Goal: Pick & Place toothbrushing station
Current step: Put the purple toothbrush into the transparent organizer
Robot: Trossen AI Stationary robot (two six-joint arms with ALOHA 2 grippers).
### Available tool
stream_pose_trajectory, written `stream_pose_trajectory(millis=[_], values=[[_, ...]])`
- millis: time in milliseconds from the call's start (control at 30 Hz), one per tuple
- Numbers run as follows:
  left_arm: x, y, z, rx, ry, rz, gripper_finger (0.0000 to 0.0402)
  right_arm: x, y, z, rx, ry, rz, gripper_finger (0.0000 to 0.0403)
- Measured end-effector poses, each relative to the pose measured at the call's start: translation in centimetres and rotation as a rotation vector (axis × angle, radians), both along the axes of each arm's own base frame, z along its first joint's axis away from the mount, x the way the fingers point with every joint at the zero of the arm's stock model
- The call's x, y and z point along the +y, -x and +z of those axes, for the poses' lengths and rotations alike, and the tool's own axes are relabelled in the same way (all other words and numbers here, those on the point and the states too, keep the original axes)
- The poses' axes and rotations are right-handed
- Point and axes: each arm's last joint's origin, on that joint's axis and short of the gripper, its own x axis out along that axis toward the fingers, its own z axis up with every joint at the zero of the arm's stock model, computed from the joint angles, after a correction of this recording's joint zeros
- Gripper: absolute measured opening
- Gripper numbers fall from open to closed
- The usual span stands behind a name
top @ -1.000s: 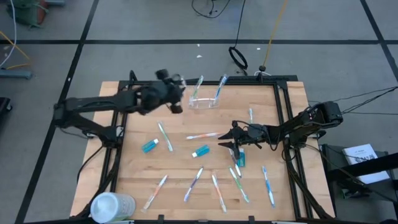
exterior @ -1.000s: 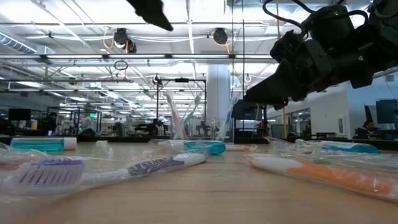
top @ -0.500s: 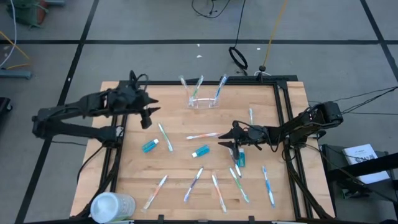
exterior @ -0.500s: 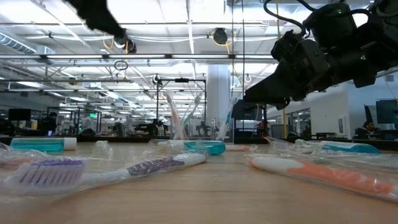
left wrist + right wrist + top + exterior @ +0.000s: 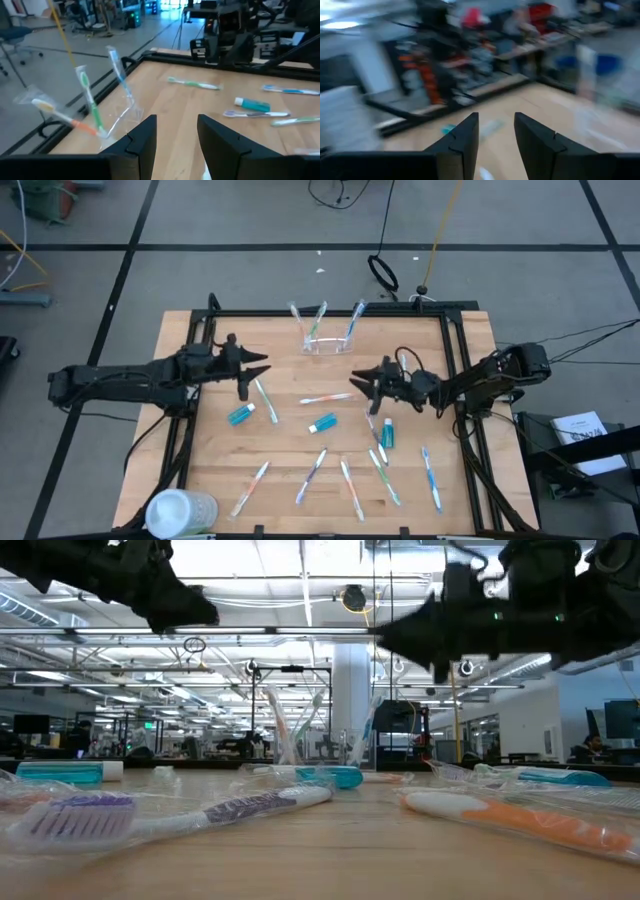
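**Two arms hang over a counter full of toothbrushes**

The small clear plastic cup (image 5: 325, 342) sits near the far edge of the light wooden counter (image 5: 210, 460). Three slim toothbrushes stand in it and lean outward. One has an orange handle (image 5: 65, 119), one is green (image 5: 89, 99) and one is blue (image 5: 120, 75).

Many more brushes lie flat on the counter. A white and green toothbrush (image 5: 264, 398) lies just beside the left gripper (image 5: 247, 373). A small blue toothpaste tube (image 5: 240, 414) lies near it, and another blue tube (image 5: 322, 423) lies in the middle. A big whitish round container (image 5: 180, 511) stands at the near left corner, well apart from the cup.

The left gripper's fingers are partly open and hold nothing. The right gripper (image 5: 368, 383) hovers right of the middle, high above the counter. Its fingers are partly open too and look empty, though its own view is blurry, so I am not fully sure.

What could go wrong? The brushes are thin and lie flat, so the fingers could slide off one or push it away. Some brushes lie close together near the right arm, so two might get pinched at once. The cup is light and already crowded, so a bump while dropping a brush in could tip it over.
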Motion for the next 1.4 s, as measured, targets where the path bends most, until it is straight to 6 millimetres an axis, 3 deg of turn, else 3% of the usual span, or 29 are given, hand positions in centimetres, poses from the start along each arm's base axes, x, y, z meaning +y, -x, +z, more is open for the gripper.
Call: stream_pose_trajectory(millis=[167, 233, 333, 433, 567, 833, 1000, 1100, 1267, 1400], values=[[-0.1, -0.1, 0.7, -0.038, -0.011, -0.026, 0.0147, 1.7, -3.7, 5.6, -0.197, 0.122, 0.192, 0.0105], [-0.1, -0.1, 0.7, -0.041, -0.012, -0.026, 0.0147, 2.8, -5.8, 7.9, -0.164, 0.197, 0.278, 0.0098], [-0.1, -0.1, 0.7, -0.041, -0.012, -0.026, 0.0147, 4.3, -8.8, 10.0, 0.161, 0.269, 0.309, 0.0094], [-0.1, -0.1, 0.6, -0.031, -0.006, -0.025, 0.0147, 5.0, -9.9, 10.4, 0.579, 0.275, 0.182, 0.0097], [-0.1, -0.1, 0.6, -0.030, -0.005, -0.027, 0.0147, 5.5, -8.8, 8.0, 0.928, 0.189, 0.053, 0.0109], [-0.1, -0.1, 0.9, -0.047, -0.073, -0.039, 0.0147, 6.2, -5.7, 2.3, 1.168, -0.173, 0.029, 0.0169], [-0.1, -0.2, 1.4, -0.080, -0.146, -0.047, 0.0147, 5.9, -3.4, -0.2, 1.325, -0.354, -0.049, 0.0195], [-0.1, -0.2, 1.6, -0.090, -0.184, -0.050, 0.0147, 5.9, -2.7, -1.4, 1.316, -0.413, -0.090, 0.0199], [-0.1, -0.2, 1.7, -0.099, -0.182, -0.049, 0.0147, 5.9, -2.5, -3.7, 1.149, -0.506, -0.070, 0.0194], [-0.1, -0.2, 1.7, -0.106, -0.158, -0.046, 0.0147, 5.8, -2.0, -4.7, 1.079, -0.445, -0.011, 0.0184]])
